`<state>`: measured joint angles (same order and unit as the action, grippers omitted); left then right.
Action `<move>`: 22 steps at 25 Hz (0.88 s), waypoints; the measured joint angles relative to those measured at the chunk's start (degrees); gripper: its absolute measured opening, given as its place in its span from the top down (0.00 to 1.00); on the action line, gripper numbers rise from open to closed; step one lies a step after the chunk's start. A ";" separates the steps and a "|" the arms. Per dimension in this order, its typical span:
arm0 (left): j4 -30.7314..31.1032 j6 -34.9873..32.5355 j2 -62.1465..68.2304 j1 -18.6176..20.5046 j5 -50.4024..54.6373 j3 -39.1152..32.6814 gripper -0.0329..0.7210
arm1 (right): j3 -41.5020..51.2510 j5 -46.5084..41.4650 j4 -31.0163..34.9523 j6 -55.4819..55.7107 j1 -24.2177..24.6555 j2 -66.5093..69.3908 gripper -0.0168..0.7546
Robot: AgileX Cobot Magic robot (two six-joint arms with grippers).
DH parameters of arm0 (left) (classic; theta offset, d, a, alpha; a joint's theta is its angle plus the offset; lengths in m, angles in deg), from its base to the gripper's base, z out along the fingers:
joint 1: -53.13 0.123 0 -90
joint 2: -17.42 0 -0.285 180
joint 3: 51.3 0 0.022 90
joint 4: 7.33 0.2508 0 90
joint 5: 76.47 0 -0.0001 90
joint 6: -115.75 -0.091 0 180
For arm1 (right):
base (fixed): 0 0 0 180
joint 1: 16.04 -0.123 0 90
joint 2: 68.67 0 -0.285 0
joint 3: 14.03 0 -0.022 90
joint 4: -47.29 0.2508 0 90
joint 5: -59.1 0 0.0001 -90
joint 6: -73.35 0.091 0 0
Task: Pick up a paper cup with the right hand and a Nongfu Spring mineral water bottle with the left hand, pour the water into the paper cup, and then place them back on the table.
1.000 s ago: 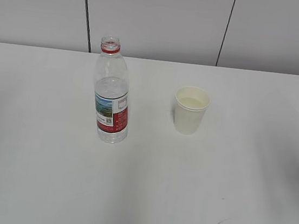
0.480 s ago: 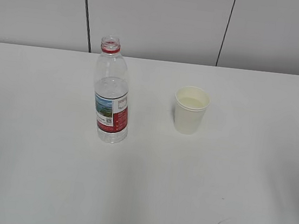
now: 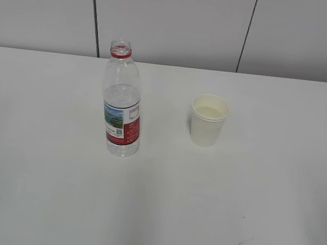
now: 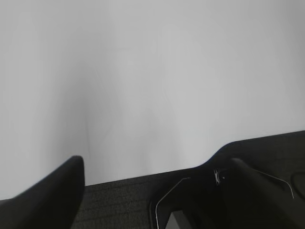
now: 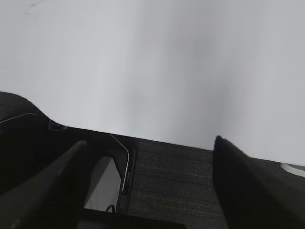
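The Nongfu Spring mineral water bottle (image 3: 122, 102) stands upright and uncapped on the white table (image 3: 159, 205), left of centre, with water up to just above its label. The paper cup (image 3: 208, 120) stands upright to its right, apart from it, with liquid (image 3: 208, 111) inside. Neither arm shows in the exterior view. My left gripper (image 4: 155, 191) is open and empty, hanging over the table's front edge. My right gripper (image 5: 150, 183) is also open and empty over the table's edge. Neither wrist view shows the bottle or the cup.
A small dark scuff mark (image 3: 243, 243) lies on the table at the front right. A grey panelled wall (image 3: 176, 22) stands behind the table. Dark floor (image 4: 119, 205) and a dark frame part (image 5: 119, 167) show below the table edge in the wrist views.
The soft shadows at the table's left and right sides have faded. The bottle and the cup have not moved.
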<state>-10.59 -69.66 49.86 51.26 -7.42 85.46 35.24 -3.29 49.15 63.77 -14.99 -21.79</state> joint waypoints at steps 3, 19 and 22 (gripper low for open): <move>0.00 0.00 -2.79 0.00 -1.27 -0.39 0.24 | 3.09 1.94 -0.46 0.00 0.00 -4.47 0.22; 0.68 0.00 -21.69 0.00 -7.22 -2.71 0.25 | 3.58 2.65 -0.70 -0.13 0.00 -31.55 0.22; 0.68 0.00 -24.28 0.00 -7.17 -2.71 0.25 | 3.58 2.54 -0.70 -0.13 0.00 -38.19 0.22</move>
<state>-9.91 -69.66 25.59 51.26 -14.59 82.75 38.82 -0.76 48.45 63.64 -14.99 -59.98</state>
